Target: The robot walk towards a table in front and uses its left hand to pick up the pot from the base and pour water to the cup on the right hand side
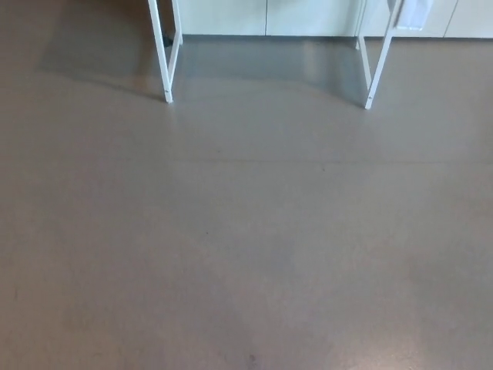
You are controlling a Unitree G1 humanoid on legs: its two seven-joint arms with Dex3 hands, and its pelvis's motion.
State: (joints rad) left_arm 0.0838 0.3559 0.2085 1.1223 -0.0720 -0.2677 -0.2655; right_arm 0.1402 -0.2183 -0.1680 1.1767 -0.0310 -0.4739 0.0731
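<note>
Two white table leg frames, one grey-brown floor, one row of pale panels; head view only.

1. Left hand, right hand: neither shows in the head view. Whether the fingers are apart or closed cannot be told, and no place can be fixed from either hand.

2. Pot, cup: neither shows. Only the lower part of the table is in the picture, so where they stand cannot be told.

3. Left leg frame (163,58): white, thin, at the upper left. It slants down to a foot on the floor. A second, shorter bar stands just behind it and meets it near the foot. A small dark spot sits beside that rear bar; what it is cannot be told.

4. Right leg frame (377,65): white, at the upper right, well apart from the left leg frame. It slants the opposite way, again with a second bar close behind.

5. White sheet or tag (413,14): at the top edge, just beside the right leg frame. Detail is too blurred to read.

6. Pale panels (223,15): along the top edge behind the legs, divided by vertical seams, meeting the floor in a dark line.

7. Floor (246,247): smooth, filling most of the picture.
   - shadow (269,65), darker, between the two leg frames and trailing off to the left.
   - faint seam (254,161), running across, nearer than the feet.
   - dark speck (252,358), near the bottom edge.
</note>
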